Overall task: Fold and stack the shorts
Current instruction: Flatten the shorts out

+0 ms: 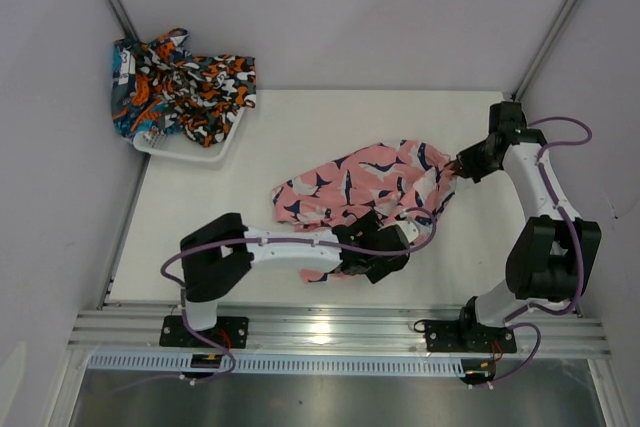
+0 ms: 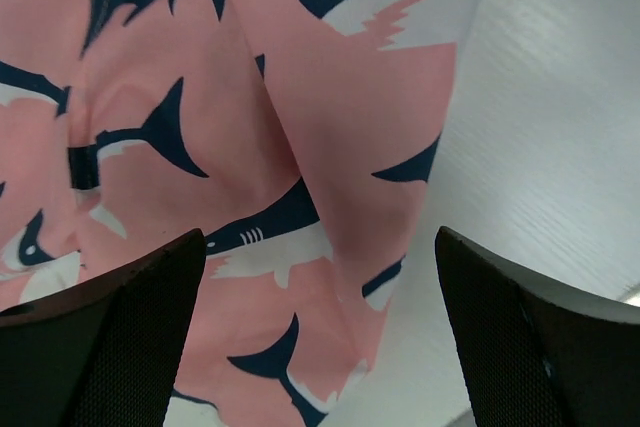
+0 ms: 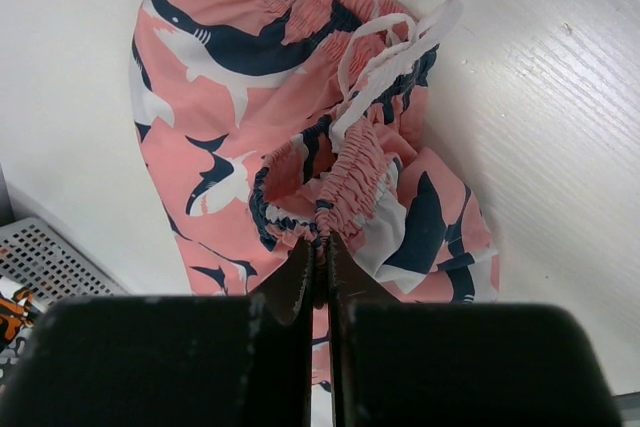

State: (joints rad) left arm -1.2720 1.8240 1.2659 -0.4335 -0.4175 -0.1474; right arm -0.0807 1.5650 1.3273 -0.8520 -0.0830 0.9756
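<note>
Two patterned shorts [image 1: 190,87] fill the white basket [image 1: 200,154] at ten o'clock; one pink pair [image 1: 350,182] lies at centre. The right gripper [image 3: 322,247] pinches its three-o'clock edge tight; the left gripper [image 2: 320,247] hangs wide open over it.

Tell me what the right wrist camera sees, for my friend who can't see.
The right gripper, shut, pinches the stretchy waistband of the pink shark shorts. They lie crumpled on the white table with a white drawstring looped on top. A mesh basket corner peeks in at lower left.
</note>
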